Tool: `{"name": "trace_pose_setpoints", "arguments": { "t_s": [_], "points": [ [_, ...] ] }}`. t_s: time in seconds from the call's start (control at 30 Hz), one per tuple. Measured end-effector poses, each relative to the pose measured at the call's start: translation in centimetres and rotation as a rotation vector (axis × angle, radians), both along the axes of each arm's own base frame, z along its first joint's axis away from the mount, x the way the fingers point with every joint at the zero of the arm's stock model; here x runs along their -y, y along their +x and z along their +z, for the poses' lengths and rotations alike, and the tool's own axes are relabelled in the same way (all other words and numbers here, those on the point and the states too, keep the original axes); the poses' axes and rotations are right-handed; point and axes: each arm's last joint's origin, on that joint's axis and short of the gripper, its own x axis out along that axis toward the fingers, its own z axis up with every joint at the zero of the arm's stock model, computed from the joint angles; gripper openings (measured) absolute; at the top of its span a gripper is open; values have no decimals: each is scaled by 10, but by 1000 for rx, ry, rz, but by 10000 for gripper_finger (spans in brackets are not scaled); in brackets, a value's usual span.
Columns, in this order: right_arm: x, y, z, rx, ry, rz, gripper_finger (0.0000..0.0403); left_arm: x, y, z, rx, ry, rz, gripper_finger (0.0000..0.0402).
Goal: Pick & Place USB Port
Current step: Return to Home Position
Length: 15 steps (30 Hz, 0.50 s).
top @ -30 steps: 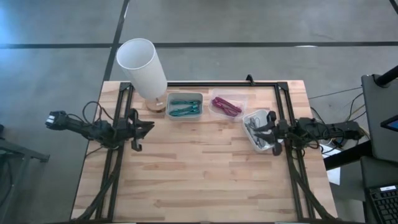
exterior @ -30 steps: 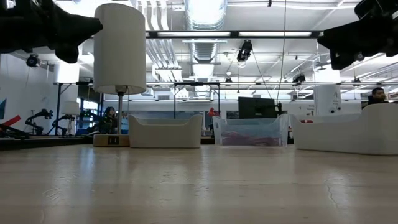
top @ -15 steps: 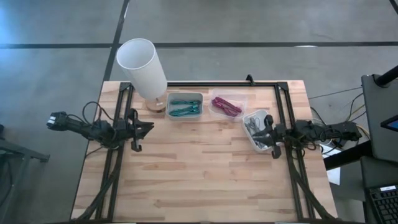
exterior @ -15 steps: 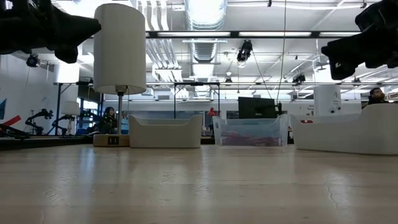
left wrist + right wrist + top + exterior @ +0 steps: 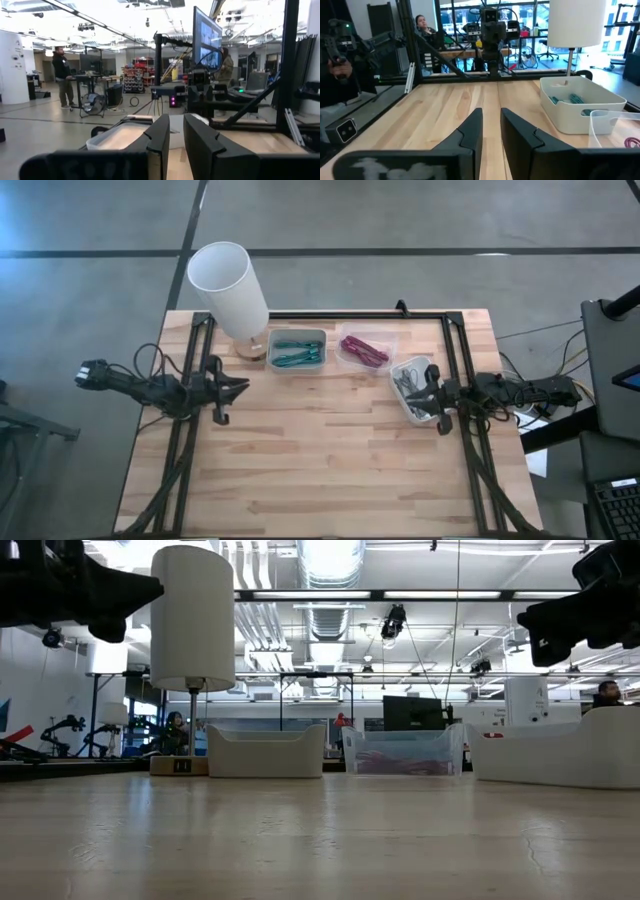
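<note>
high view shows the left claw (image 5: 238,385) hovering narrow and empty over the bench (image 5: 320,460) near the lamp (image 5: 230,290); the right claw (image 5: 428,395) hangs narrow and empty by the white bin (image 5: 398,370) of grey usb parts (image 5: 410,392); teal bin (image 5: 297,352) and clear bin (image 5: 365,350) sit between.

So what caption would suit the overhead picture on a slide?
Two robot arms wait at opposite table edges, with a lamp and three small bins behind.

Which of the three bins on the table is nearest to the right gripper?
The white bin with grey parts, at the table's right edge: the right gripper hangs right over it. The teal-filled bin and the clear magenta-filled bin sit farther back.
</note>
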Motion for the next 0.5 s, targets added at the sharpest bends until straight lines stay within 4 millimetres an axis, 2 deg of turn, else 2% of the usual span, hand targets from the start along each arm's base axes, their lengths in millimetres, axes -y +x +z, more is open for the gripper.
{"name": "trace_pose_setpoints", "arguments": {
  "t_s": [0.5],
  "points": [
    [0,0,0,-1,7,0,84,0,1,-6,-48,-54,-9,60]
  ]
}}
